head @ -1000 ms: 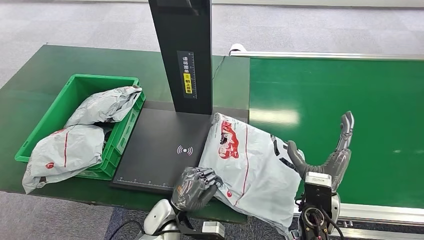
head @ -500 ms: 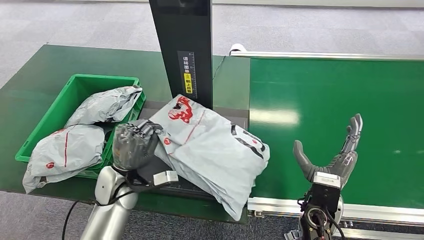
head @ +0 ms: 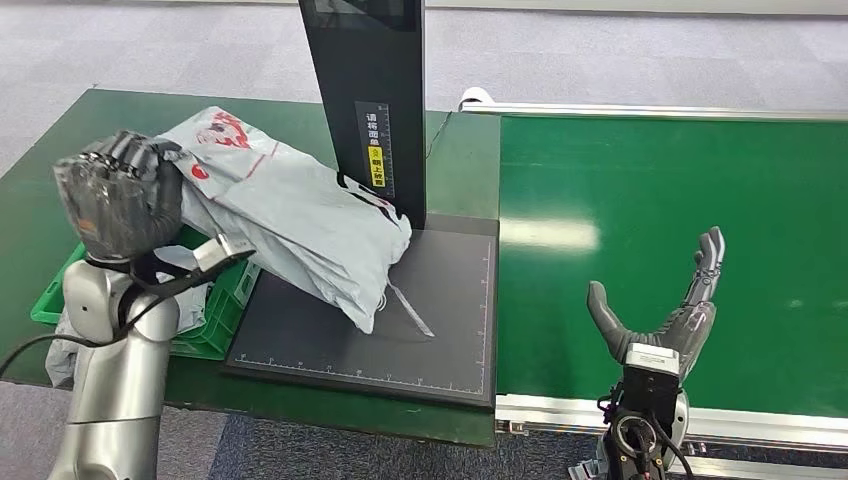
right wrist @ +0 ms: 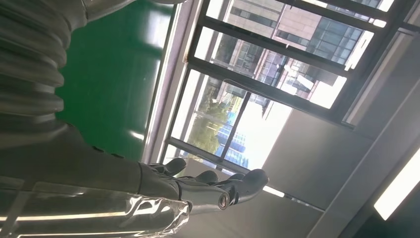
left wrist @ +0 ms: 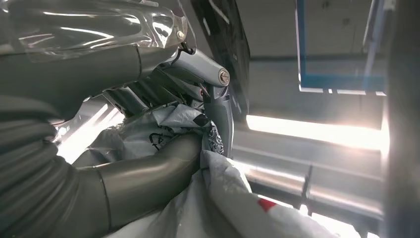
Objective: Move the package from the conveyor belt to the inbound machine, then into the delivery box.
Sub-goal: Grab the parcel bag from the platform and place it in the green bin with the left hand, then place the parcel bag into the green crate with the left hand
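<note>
I was in a parcel-sorting room: green conveyor belt (head: 670, 200), scanner (head: 365, 100), crate (head: 215, 320) of mailbags.

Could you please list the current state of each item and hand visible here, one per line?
Package: held, lifted, one end over the crate, the other trailing onto the scanner plate.
Left hand: gripping the package's end.
Right hand: open, holding nothing, over the conveyor belt.
Green crate: already holds grey bags, largely hidden by arm and package.
Scanner plate: mostly bare.
</note>
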